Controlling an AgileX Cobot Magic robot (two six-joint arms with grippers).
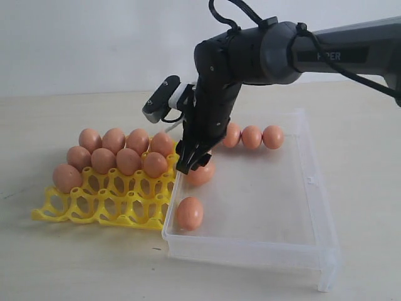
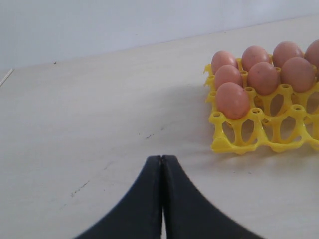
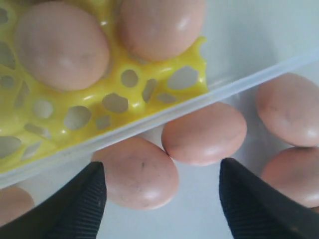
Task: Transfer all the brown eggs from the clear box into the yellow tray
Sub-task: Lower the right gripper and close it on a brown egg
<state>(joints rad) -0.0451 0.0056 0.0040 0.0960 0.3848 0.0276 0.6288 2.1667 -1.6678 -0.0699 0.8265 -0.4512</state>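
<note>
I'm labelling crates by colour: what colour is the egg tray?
Bright yellow. The egg tray shows best in the left wrist view.

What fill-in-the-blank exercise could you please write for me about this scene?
1. The left gripper has its jaws ____.
2. The right gripper hangs open above brown eggs in the clear ____.
3. The tray beside it is coloured ____.
Missing words: shut; box; yellow.
</note>
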